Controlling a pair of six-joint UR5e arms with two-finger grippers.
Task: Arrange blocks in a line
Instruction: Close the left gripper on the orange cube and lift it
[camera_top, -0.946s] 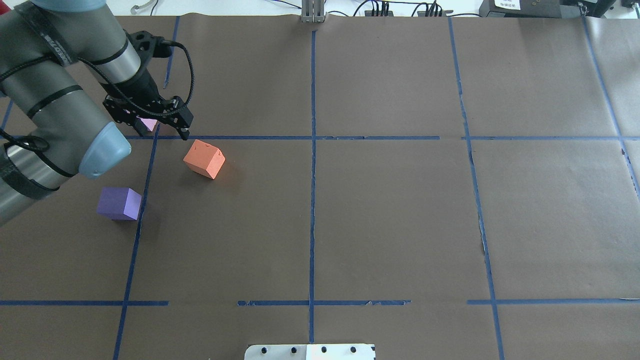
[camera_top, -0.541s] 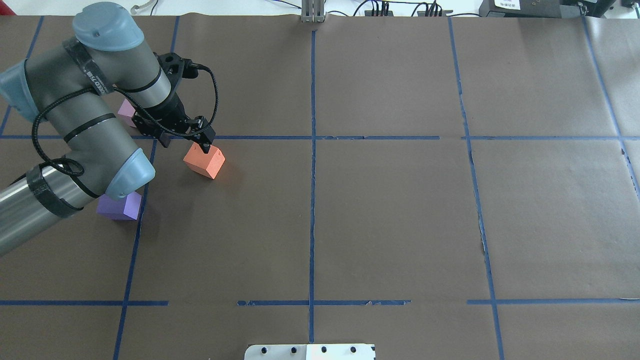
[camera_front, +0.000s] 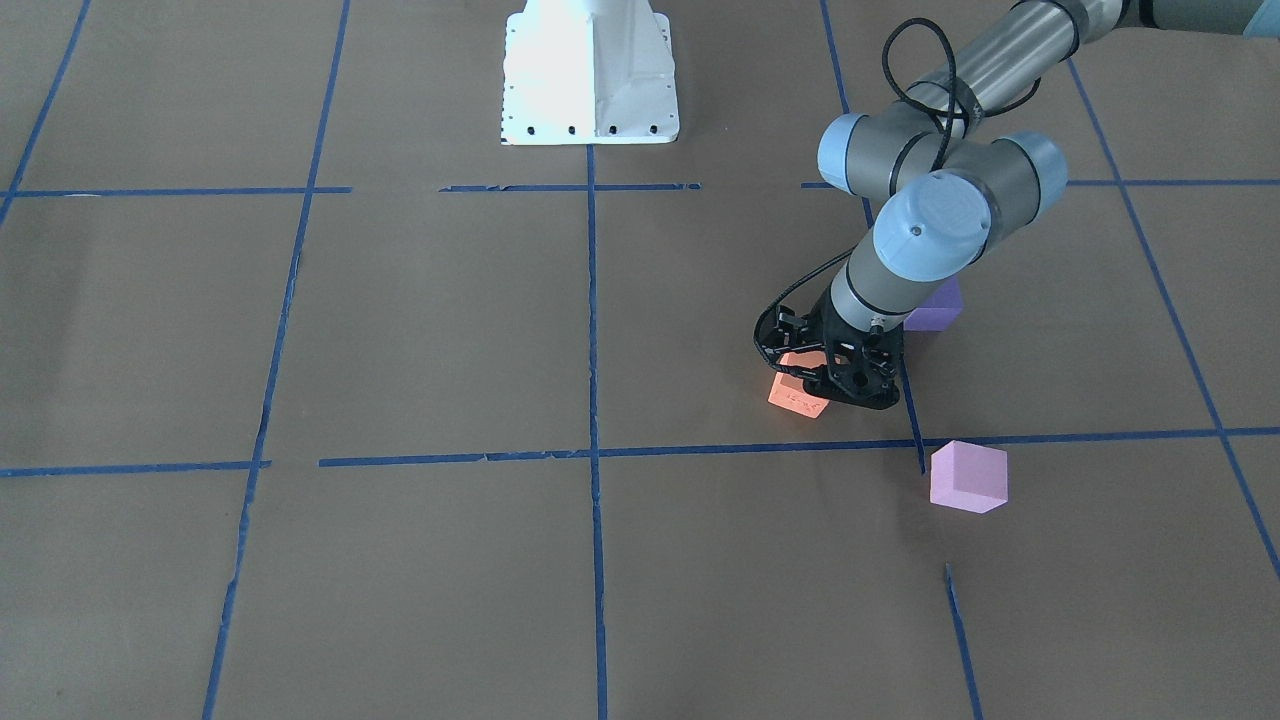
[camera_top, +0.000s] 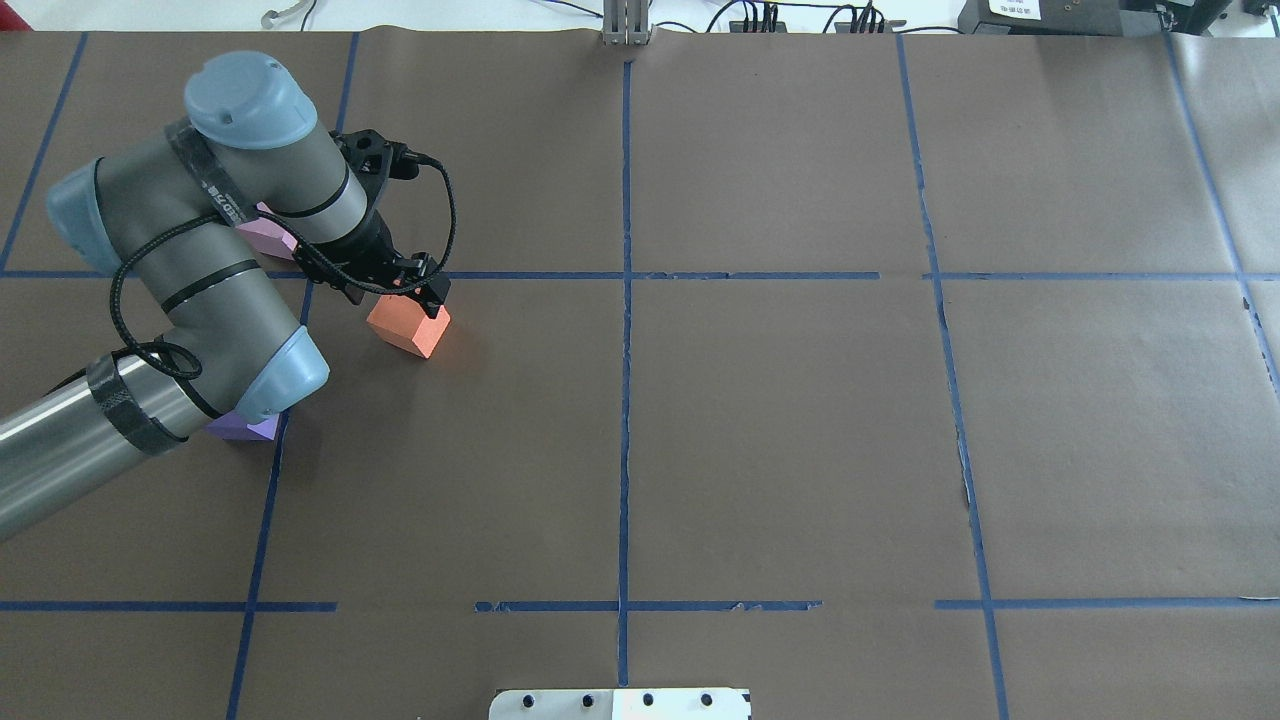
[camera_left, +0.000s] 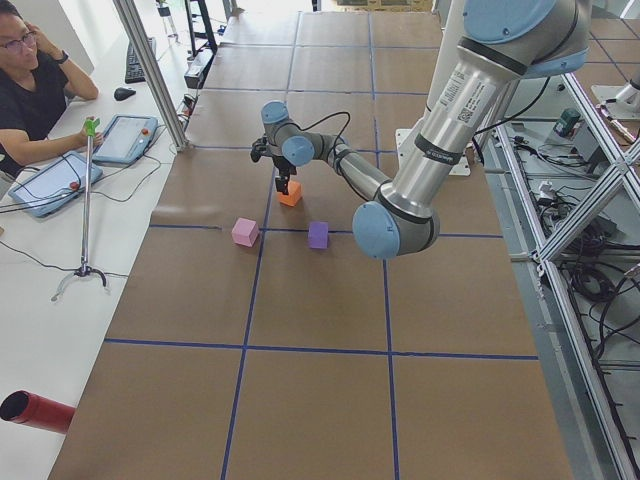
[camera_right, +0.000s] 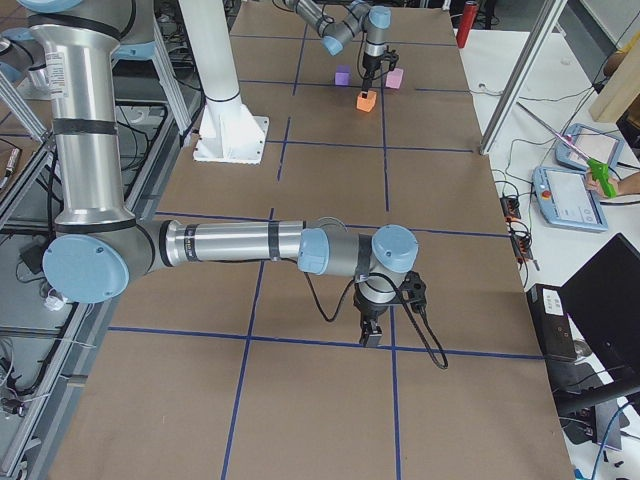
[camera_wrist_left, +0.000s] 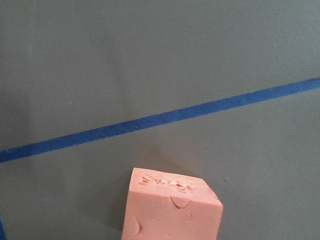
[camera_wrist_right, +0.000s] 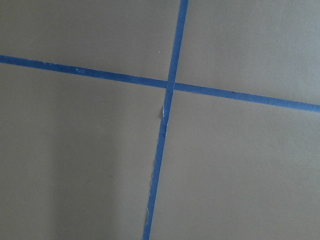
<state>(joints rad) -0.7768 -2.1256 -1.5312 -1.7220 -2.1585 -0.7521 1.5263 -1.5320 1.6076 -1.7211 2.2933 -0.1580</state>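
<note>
The orange block (camera_top: 408, 325) lies on the brown table left of centre, and fills the bottom of the left wrist view (camera_wrist_left: 172, 210). My left gripper (camera_top: 395, 292) hangs open right over its far edge, fingers either side; it also shows in the front view (camera_front: 835, 375) above the orange block (camera_front: 797, 395). The pale pink block (camera_top: 265, 235) sits beyond the arm, clear in the front view (camera_front: 968, 477). The violet block (camera_front: 935, 305) is partly hidden under the left elbow (camera_top: 240, 428). My right gripper (camera_right: 372, 335) shows only in the right side view; I cannot tell whether it is open or closed.
Blue tape lines (camera_top: 625, 300) divide the table into squares. The white robot base (camera_front: 590, 80) stands at the robot's edge. An operator (camera_left: 30, 90) sits with tablets beyond the far edge. A red cylinder (camera_left: 35, 412) lies off the table's left end.
My left gripper has moved from over the pink block rightward and toward the robot, onto the orange block. The blocks have not moved.
</note>
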